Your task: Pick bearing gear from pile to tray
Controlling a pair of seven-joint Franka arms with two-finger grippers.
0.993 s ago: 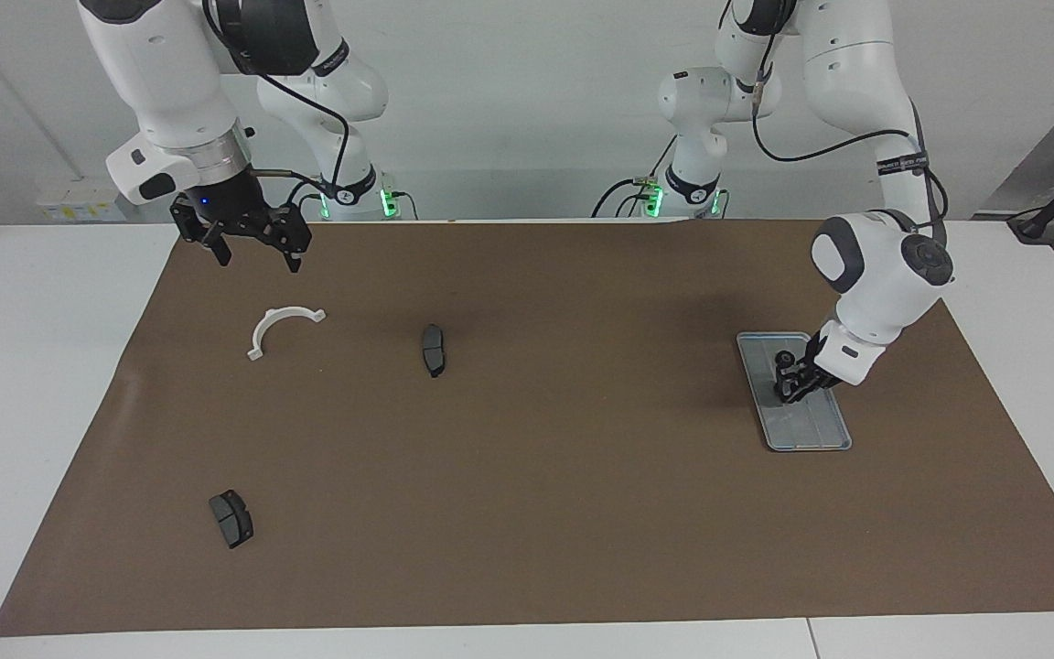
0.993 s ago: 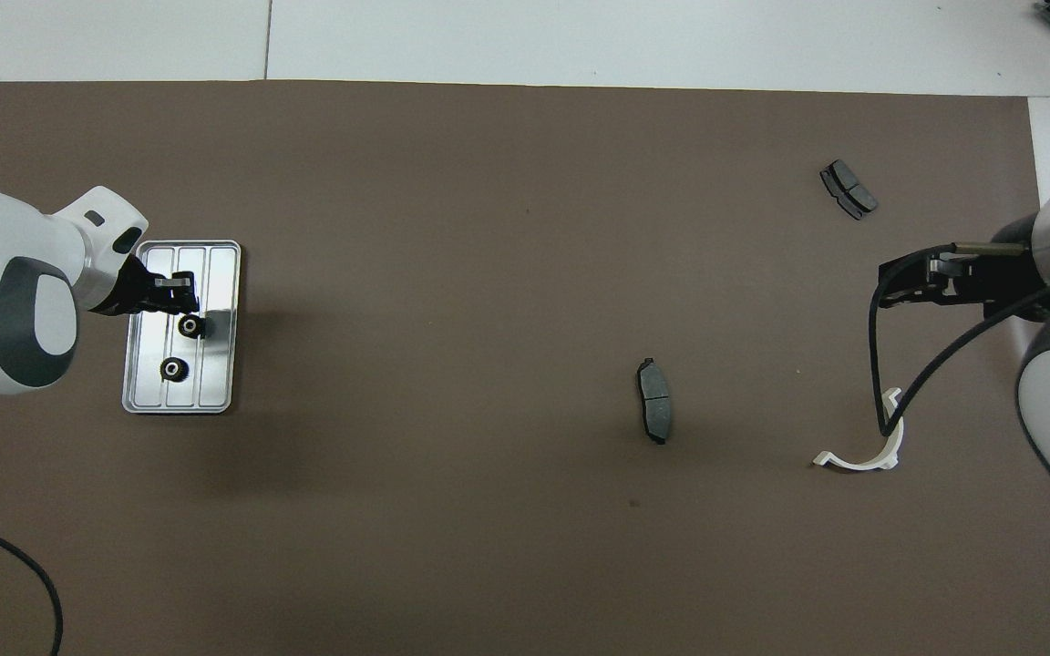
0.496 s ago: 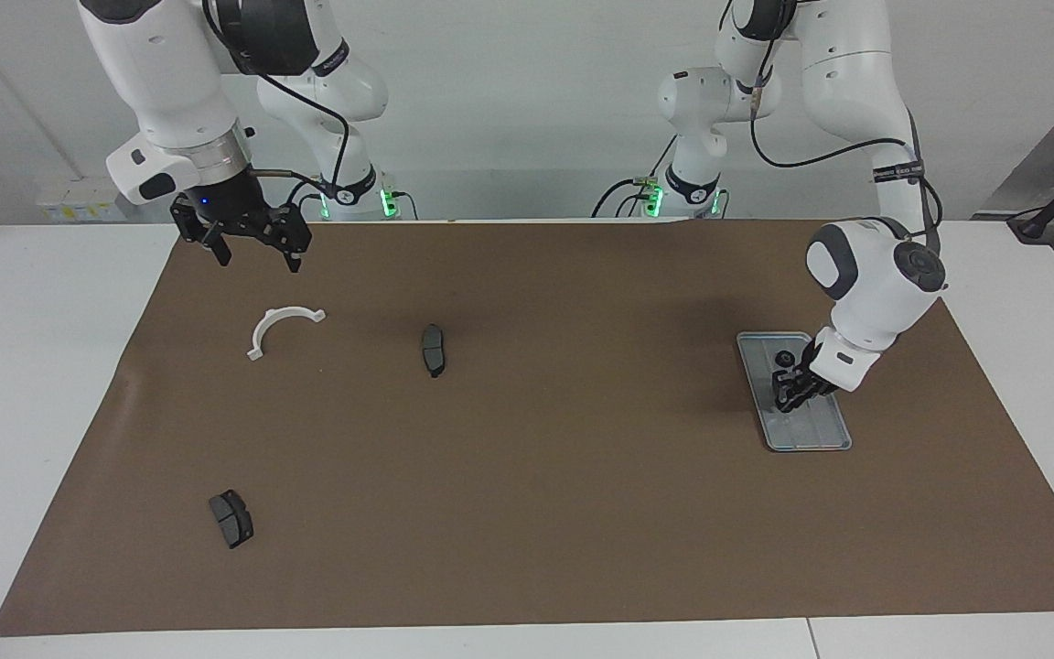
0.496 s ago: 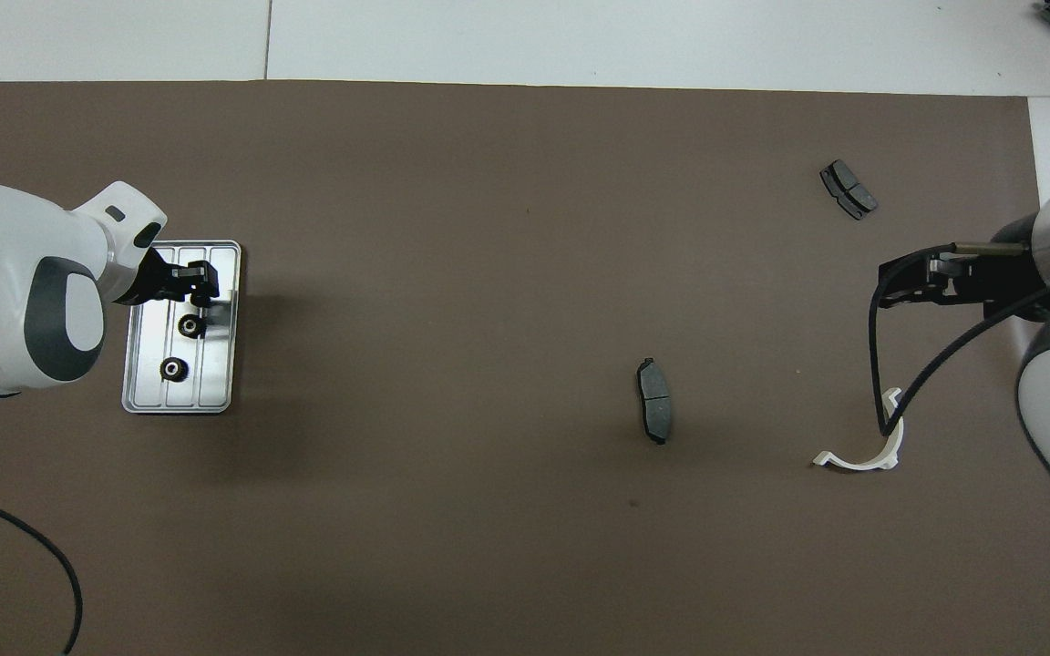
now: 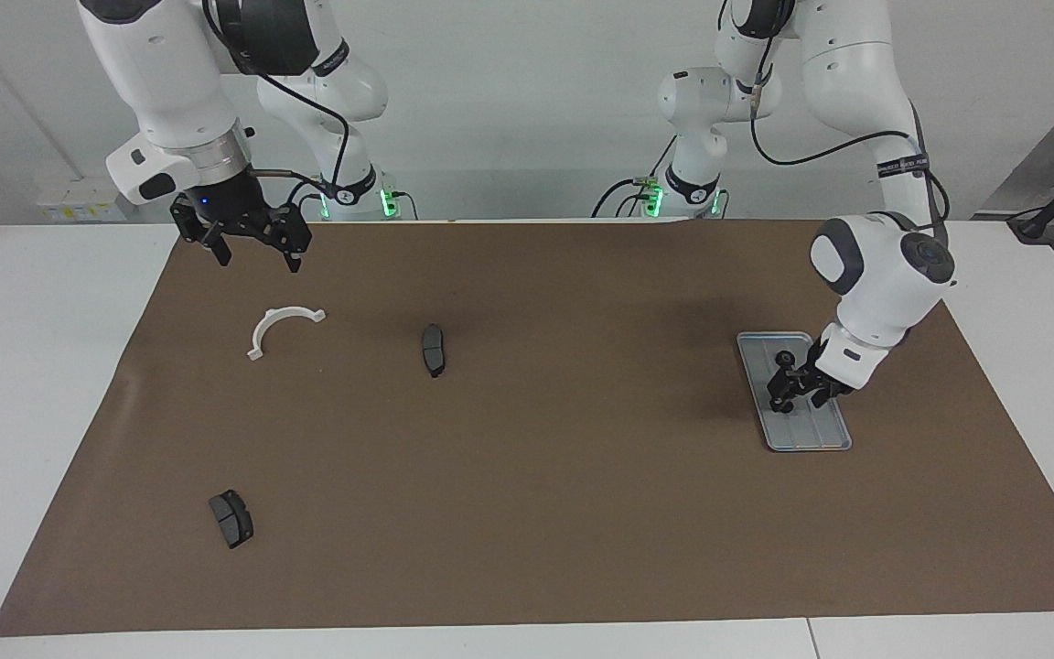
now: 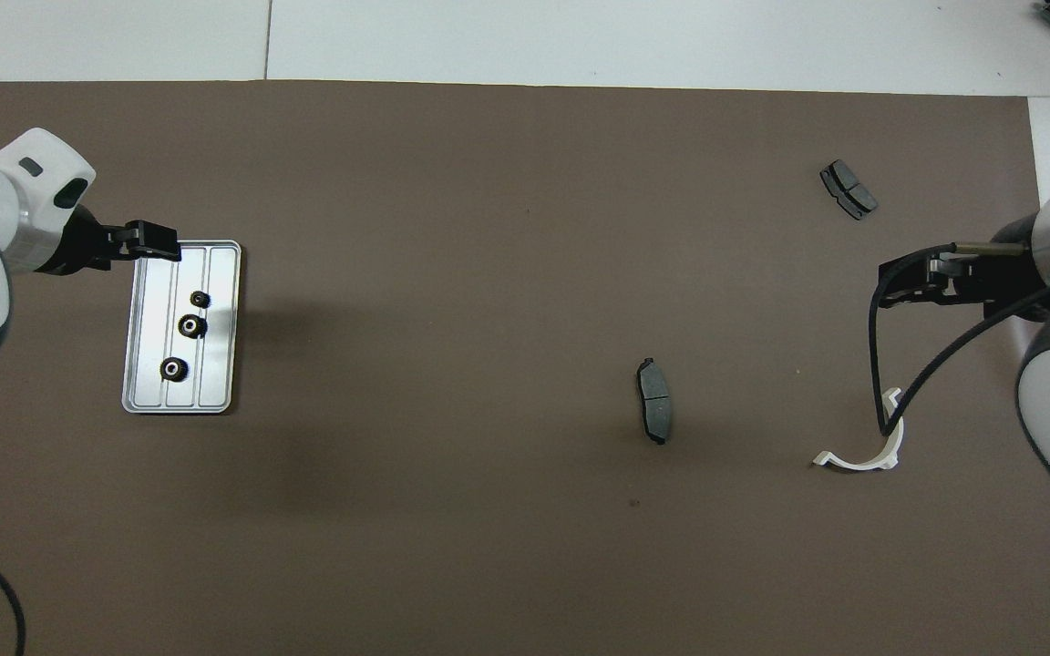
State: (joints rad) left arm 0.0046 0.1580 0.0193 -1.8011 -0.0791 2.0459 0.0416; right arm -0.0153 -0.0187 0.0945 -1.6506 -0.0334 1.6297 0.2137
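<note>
The silver tray (image 5: 822,436) (image 6: 215,369) lies toward the left arm's end of the brown mat. Three small black bearing gears (image 6: 200,299) (image 6: 190,325) (image 6: 173,368) rest in it in a row. In the facing view only the gear (image 5: 781,357) nearest the robots shows; the others are hidden by the hand. My left gripper (image 5: 795,403) (image 6: 168,251) hangs open well above the tray, holding nothing. My right gripper (image 5: 255,259) (image 6: 890,293) waits open in the air near the white bracket (image 5: 287,313) (image 6: 858,463). What is left of the pile shows no gear.
One dark brake pad (image 5: 434,349) (image 6: 654,413) lies mid-mat. Another brake pad (image 5: 231,518) (image 6: 848,189) lies farther from the robots toward the right arm's end. A black cable loops from the right arm over the bracket.
My left gripper opened and let a third gear go onto the tray, then lifted and drew back off it. The right arm has stayed still.
</note>
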